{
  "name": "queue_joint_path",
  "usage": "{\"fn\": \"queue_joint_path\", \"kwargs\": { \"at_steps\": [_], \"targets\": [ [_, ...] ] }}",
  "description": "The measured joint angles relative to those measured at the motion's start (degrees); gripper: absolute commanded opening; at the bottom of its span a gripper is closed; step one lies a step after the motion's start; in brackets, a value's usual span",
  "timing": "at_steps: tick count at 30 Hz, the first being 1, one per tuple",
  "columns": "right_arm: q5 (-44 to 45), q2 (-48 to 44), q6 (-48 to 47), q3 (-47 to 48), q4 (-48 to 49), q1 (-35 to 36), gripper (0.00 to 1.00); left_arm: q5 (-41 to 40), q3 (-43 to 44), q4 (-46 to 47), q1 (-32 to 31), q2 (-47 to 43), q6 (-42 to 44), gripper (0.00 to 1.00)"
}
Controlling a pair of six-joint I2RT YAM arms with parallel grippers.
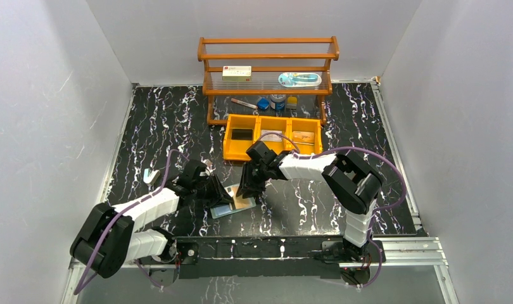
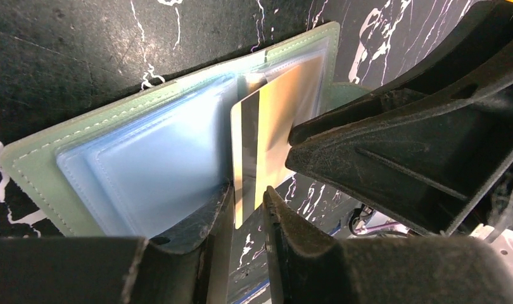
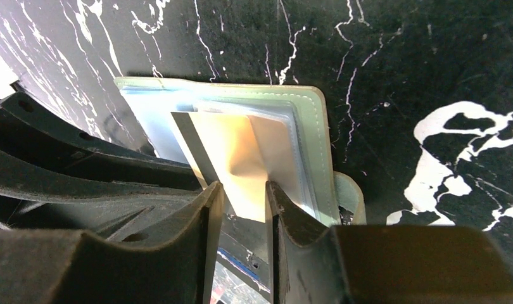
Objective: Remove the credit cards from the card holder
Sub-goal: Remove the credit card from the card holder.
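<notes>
The card holder (image 1: pixel 223 210) is laid open flat on the black marbled table (image 1: pixel 171 120), at the near edge, about midway between the two arm bases. One tan credit card (image 3: pixel 238 149) with a dark stripe is seen half out of the right-hand pocket, its free end sticking out past the holder's edge. The right gripper (image 3: pixel 242 190) is closed across that free end, a pad on each long edge, and the card is visibly bowed between them. The left gripper (image 2: pixel 247 206) is set just beside it, fingers slightly parted with the card's corner in the gap; whether the corner is pinched or let go cannot be told. The card is judged light, thin and springy: stiff across its face, easily buckled when squeezed edge to edge, and slick, so it may pop out. A grip on the two flat faces at the exposed end is judged safer. The holder is judged soft and light, with clear sleeves, likely to be dragged along unless pinned on the left flap. Other cards cannot be made out.
</notes>
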Motion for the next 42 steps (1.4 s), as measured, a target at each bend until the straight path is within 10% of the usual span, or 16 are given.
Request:
{"fn": "queue_joint_path", "kwargs": {
  "at_steps": [24,42],
  "targets": [
    [-2.62,-0.22,2.14,-2.21,2.82,-0.2,0.34,-0.13,-6.86,10.71,0.13,-0.44,-12.7,0.0],
    [-0.92,-1.11,1.27,-1.86,-0.11,-1.42,0.37,-7.5,-0.52,-13.42,0.04,-14.67,-1.75,0.0]
  ]
}}
